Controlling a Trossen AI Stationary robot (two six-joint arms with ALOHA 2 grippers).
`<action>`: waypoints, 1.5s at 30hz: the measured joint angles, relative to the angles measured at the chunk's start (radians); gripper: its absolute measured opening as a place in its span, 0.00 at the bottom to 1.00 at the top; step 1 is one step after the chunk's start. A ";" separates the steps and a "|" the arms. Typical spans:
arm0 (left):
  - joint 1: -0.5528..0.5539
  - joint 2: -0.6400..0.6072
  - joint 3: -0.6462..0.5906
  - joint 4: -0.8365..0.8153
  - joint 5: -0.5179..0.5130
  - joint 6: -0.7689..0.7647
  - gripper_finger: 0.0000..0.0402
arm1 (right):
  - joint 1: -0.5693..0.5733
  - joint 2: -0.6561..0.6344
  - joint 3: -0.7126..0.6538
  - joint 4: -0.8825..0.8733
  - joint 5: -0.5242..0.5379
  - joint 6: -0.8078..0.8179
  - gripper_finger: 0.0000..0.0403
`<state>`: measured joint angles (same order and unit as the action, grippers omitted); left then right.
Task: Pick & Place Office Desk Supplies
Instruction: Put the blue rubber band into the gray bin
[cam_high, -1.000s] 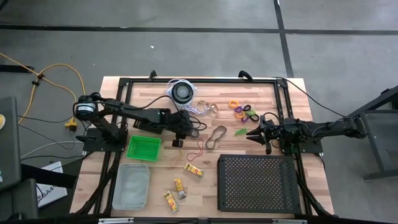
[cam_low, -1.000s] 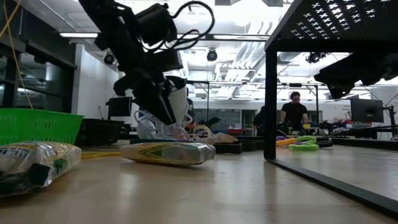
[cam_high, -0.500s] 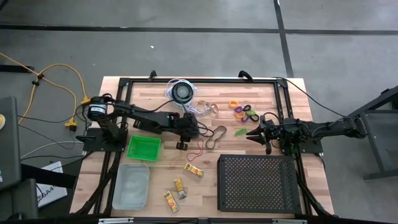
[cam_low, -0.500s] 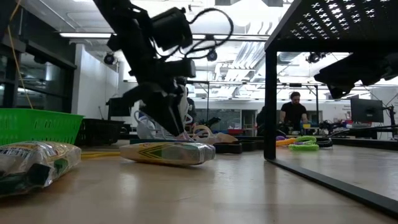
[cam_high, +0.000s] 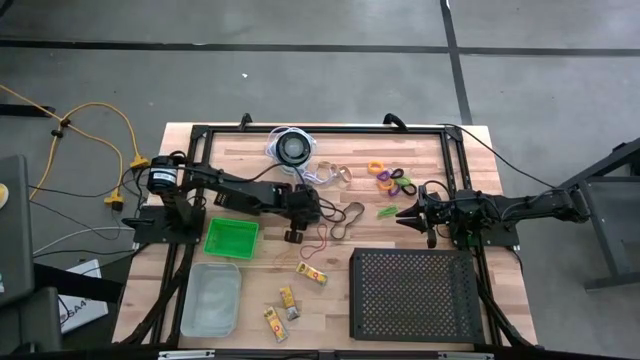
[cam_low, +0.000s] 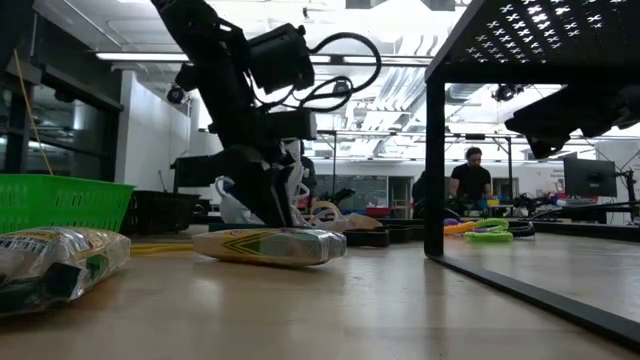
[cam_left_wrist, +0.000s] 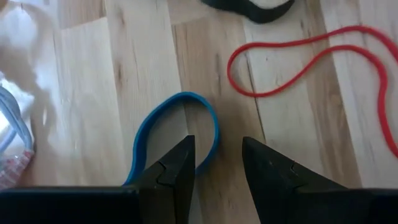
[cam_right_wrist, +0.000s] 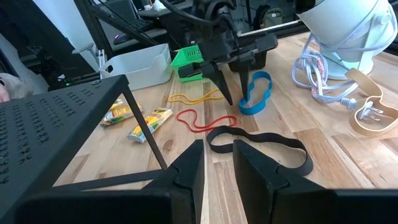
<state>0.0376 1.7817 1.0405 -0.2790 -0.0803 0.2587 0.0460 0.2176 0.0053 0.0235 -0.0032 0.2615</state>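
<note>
We see the left tool (cam_left_wrist: 214, 165) low over the wooden bench (cam_high: 400, 150), its two dark fingers (cam_left_wrist: 177, 171) spread apart. One finger points down inside a thin blue rubber-band loop (cam_left_wrist: 171, 134) and the other sits just outside it, so one side of the loop lies between them. They are not pinching it yet. The blue loop lies flat on the bench, just beside the thin red rubber-band loop (cam_left_wrist: 311, 56). A wide black rubber band (cam_right_wrist: 261, 143) lies near the red loop, on the side away from the left tool. A thin yellow rubber band (cam_right_wrist: 196, 98) lies near the red loop too, toward the small green plastic basket (cam_high: 231, 238).

The right tool (cam_high: 402, 214) waits over the bench near the big black tray with holes (cam_high: 412, 294), next to a little green clip (cam_high: 386, 212). Its fingers have a small gap and hold nothing.

Little yellow packets (cam_high: 311, 272) lie near the clear plastic box (cam_high: 210, 298). We think the small orange, purple and green rings (cam_high: 390, 178) sit in a bunch past the right tool, but they look very tiny.
</note>
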 joint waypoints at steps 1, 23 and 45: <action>0.000 0.000 0.000 -0.002 0.000 -0.001 0.31 | 0.000 0.000 0.000 0.000 0.000 0.000 0.18; 0.007 0.015 -0.001 -0.005 -0.002 -0.024 0.21 | 0.000 0.000 0.000 0.002 0.000 0.000 0.18; 0.007 0.002 -0.002 -0.012 -0.011 -0.024 0.00 | 0.000 0.000 0.000 0.002 0.000 0.000 0.18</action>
<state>0.0444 1.7841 1.0389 -0.2909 -0.0918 0.2347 0.0460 0.2176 0.0051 0.0254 -0.0032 0.2615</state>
